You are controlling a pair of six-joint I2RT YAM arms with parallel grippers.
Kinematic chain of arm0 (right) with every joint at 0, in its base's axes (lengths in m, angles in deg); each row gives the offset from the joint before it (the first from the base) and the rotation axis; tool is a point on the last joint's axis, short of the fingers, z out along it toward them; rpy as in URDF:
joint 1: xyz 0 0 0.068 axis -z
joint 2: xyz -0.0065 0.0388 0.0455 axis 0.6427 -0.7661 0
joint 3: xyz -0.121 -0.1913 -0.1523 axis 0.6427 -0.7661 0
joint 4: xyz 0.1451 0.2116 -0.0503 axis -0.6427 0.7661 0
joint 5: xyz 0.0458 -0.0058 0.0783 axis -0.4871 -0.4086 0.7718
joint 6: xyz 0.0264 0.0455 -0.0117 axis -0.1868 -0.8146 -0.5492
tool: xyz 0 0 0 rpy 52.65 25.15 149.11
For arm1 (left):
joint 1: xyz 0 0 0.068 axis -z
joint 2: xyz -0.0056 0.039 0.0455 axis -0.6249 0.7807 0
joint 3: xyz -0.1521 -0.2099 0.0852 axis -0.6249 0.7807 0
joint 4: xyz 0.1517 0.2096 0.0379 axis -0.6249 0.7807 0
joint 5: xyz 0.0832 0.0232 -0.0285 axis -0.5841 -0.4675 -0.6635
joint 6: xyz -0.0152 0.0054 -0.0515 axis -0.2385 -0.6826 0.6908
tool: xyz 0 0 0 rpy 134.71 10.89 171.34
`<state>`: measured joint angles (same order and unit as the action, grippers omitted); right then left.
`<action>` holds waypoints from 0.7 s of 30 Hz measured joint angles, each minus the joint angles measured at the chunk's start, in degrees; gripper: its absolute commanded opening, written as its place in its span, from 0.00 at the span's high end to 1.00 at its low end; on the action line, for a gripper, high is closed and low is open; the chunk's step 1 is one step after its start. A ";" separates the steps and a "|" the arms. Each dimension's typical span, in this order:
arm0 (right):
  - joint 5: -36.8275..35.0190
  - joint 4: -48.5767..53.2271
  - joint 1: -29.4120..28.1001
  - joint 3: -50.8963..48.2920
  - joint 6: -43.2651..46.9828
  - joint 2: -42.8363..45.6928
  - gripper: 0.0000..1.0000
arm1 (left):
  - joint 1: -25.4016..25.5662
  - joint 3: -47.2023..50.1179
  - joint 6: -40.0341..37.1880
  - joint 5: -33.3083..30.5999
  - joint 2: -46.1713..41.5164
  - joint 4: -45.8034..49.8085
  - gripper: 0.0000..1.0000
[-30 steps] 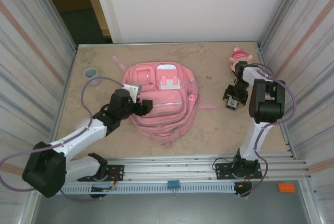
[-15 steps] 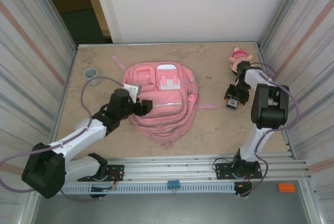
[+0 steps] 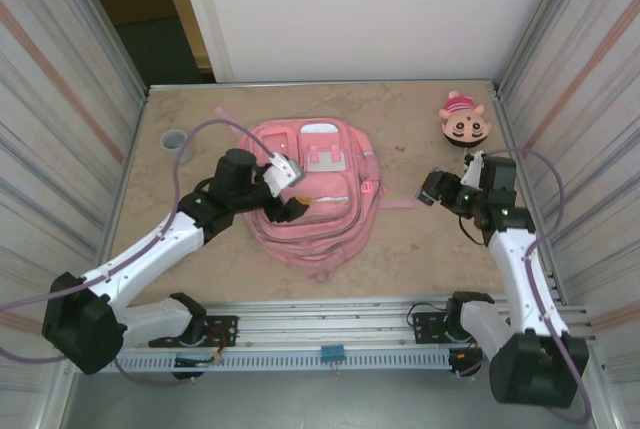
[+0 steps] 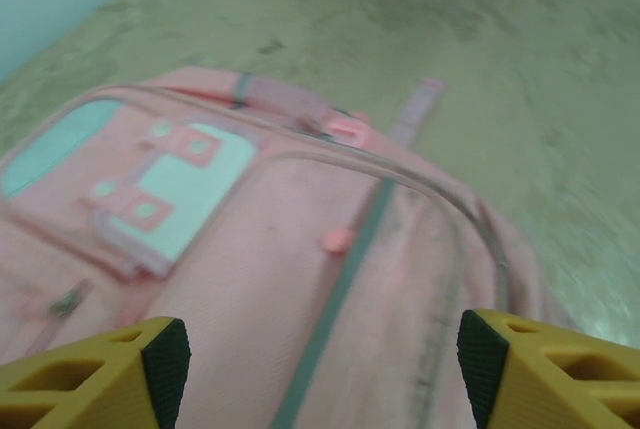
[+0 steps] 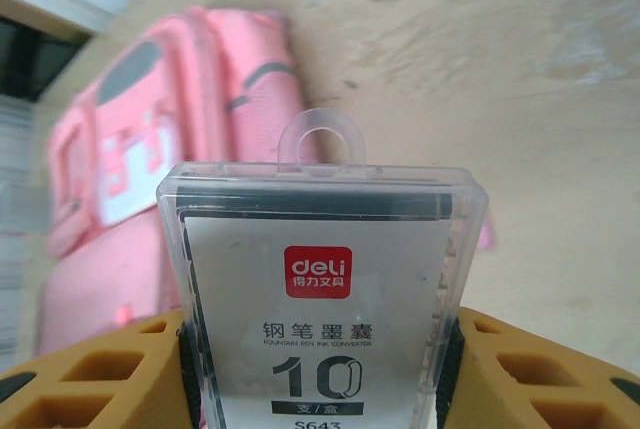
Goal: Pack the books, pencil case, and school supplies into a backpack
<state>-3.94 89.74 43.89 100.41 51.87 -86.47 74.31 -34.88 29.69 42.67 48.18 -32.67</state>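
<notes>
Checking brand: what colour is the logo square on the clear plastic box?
The logo square is red; right wrist view.

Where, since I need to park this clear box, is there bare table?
Bare table runs along the near rail in front of the backpack, and at the back between backpack and toy. Crowded: the left gripper over the backpack, the grey cup far left, the right gripper holding the clear box.

Top view: fixed above and behind my arm bases, faced down on the whole table (image 3: 400,239).
Left wrist view: looked out between my left fingers (image 4: 90,379), close over the backpack (image 4: 300,279).
Right wrist view: looked out past my right fingers (image 5: 540,369); the clear box (image 5: 320,289) between them was very near, the backpack beyond.
Shared by all three: the backpack.
</notes>
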 measured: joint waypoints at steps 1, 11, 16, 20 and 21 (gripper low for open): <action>0.76 -0.90 -0.59 -0.94 -0.76 1.55 0.55 | 1.25 -0.66 -3.02 0.07 1.14 1.44 0.24; 2.47 -5.68 -5.97 -3.15 -2.51 8.94 0.55 | 5.20 -2.64 -16.57 -7.72 12.59 8.83 0.22; 2.45 -6.71 -7.34 -3.93 -2.47 8.81 0.55 | 5.20 -2.73 -16.48 -12.90 12.98 7.43 0.28; 1.84 -7.04 -8.55 -3.96 -2.38 8.94 0.55 | 5.22 -2.78 -15.82 -15.41 12.48 5.97 0.37; 1.60 -7.04 -8.81 -3.96 -2.38 9.05 0.55 | 5.20 -2.78 -15.78 -15.50 12.04 5.64 0.41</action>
<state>-2.34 82.70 35.09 96.45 49.49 -77.42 79.52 -37.66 13.90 27.17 60.22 -27.03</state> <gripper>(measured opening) 0.540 0.648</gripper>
